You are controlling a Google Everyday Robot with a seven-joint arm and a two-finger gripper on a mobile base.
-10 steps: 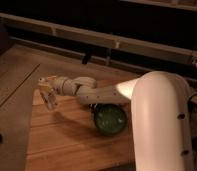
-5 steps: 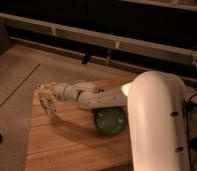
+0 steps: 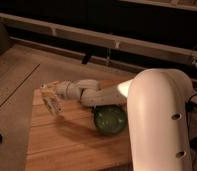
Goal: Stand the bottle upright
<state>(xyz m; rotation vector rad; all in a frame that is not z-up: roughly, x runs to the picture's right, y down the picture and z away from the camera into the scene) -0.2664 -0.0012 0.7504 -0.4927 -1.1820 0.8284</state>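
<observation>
Since a moment ago my arm has drawn back a little and lowered, carrying my gripper [image 3: 51,100] slightly right, toward the green bowl [image 3: 110,119]. What I take to be the bottle [image 3: 52,103] has travelled with it, a pale, clear shape sitting right at the fingertips. It looks tilted, top end up near the wrist and lower end slanting down toward the board, with a dark shadow just beneath. I judge that my pincer is pinching the bottle, since the two have moved together, though I cannot make out the individual fingers against the pale plastic.

Behind the pincer, back along my forearm, lies the bowl, well apart from the bottle. My white upper arm [image 3: 159,120] fills the space beyond that.

My reading is that I am in the placing step: the bottle is lifted and being brought to a spot on the board, not yet standing. Next I need to rotate the wrist until the bottle's axis is vertical, lower until its base sits flat on the wood, then release gently and draw straight away so I do not tip it.
</observation>
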